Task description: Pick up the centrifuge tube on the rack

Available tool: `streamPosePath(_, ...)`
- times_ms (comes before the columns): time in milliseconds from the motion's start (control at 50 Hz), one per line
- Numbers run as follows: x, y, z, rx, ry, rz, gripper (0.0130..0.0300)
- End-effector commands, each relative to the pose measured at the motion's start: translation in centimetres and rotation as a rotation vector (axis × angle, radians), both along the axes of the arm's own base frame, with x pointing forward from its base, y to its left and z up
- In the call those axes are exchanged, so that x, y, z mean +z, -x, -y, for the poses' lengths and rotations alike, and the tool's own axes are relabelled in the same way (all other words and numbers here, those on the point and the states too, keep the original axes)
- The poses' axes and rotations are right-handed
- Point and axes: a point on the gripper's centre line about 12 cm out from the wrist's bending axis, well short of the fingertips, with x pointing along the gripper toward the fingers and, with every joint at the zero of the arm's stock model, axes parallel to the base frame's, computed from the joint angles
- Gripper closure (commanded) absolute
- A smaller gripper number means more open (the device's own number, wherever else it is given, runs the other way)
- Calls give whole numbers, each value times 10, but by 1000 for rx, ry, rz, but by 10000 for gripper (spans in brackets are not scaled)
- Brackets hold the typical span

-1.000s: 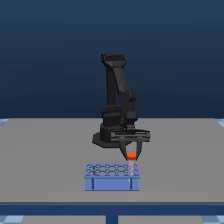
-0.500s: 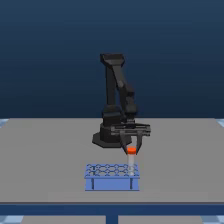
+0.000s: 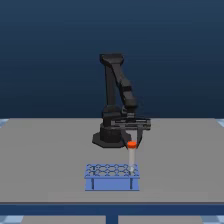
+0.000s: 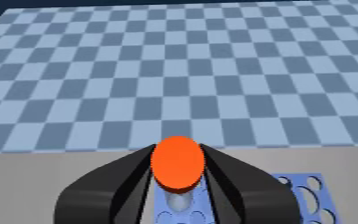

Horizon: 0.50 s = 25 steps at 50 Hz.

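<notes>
1. Step in hand, as I read it: the lift. The hand [image 3: 131, 141] is clamped on the tube [image 3: 132, 156] just under its orange cap [image 3: 131, 145].
2. The wrist view backs this up: both black fingers [image 4: 113, 182] press against the cap's sides [image 4: 177, 163], no gap showing either side.
3. Tube location: hanging straight down from the hand, upright, cap between the fingertips. Its lower end sits at about the level of the rack's [image 3: 111, 176] top grid, at the corner on the exterior view's right, far side. Can't tell whether the tip is fully out of its hole or a little way inside.
4. The rack stands directly below the hand on the grey surface [image 3: 45, 160]. No other tubes visible in it.
5. Progress judgement: grasp made, extraction nearly or just complete, not yet clearly free of the rack.
6. Next move calls for a straight vertical pull, no sideways drift until the tip is well above the grid.
7. Risks: a slanted pull could catch the tip on the hole rim and drag or tip the rack. The grip is high, near the cap, so the long body below could swing if the move is jerky.
</notes>
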Motion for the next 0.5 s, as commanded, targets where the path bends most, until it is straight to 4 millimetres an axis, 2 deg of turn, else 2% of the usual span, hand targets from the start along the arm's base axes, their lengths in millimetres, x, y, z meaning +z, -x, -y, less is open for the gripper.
streamPosePath(20,5,0,0,13,20,-1,300)
streamPosePath(500,28,0,0,13,20,-1,300)
